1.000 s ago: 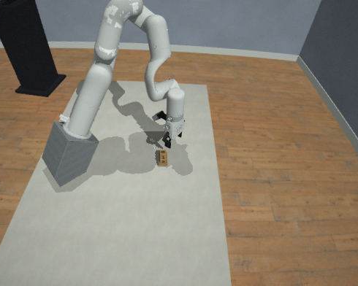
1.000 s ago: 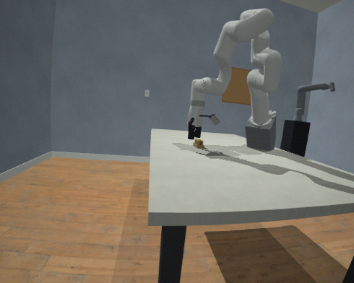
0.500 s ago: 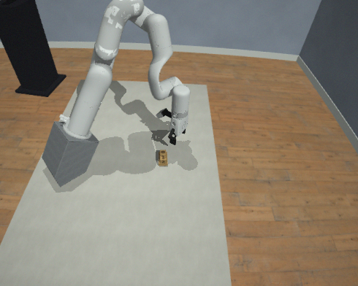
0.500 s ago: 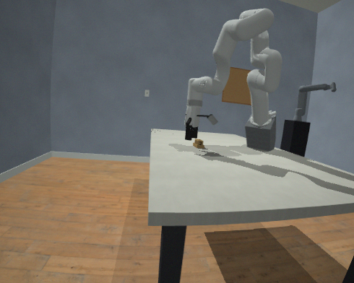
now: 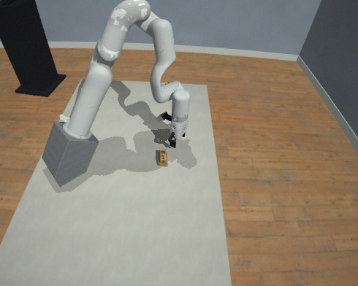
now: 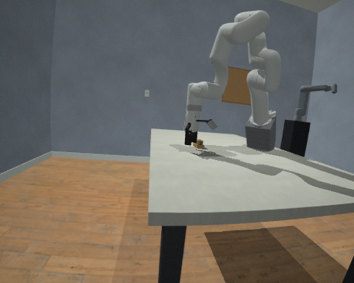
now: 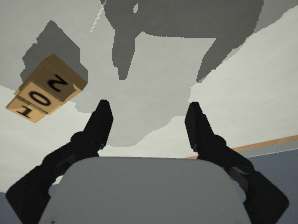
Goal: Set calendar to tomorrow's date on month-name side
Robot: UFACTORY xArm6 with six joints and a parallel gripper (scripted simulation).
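Observation:
The small wooden calendar (image 5: 163, 157) (image 6: 199, 145) (image 7: 69, 82) stands on the table. In the wrist view it is at the left, turned at a slant, with the black marks 2, 0 and 1 in a row on its visible faces. The month's name and the tray's floor cannot be made out. Whether both cubes stand flat cannot be told. My gripper (image 5: 178, 141) (image 6: 191, 142) (image 7: 149, 110) is open and empty, beside the calendar and a little above the table. The calendar lies outside the fingers, beyond the left one in the wrist view.
The pale table top (image 5: 127, 219) (image 6: 212, 184) reaches past the calendar on all sides. Its edge lies to the right of the gripper in the top view. The arm's grey base block (image 5: 70, 157) (image 6: 260, 137) stands at the other side. Arm shadows fall around the calendar.

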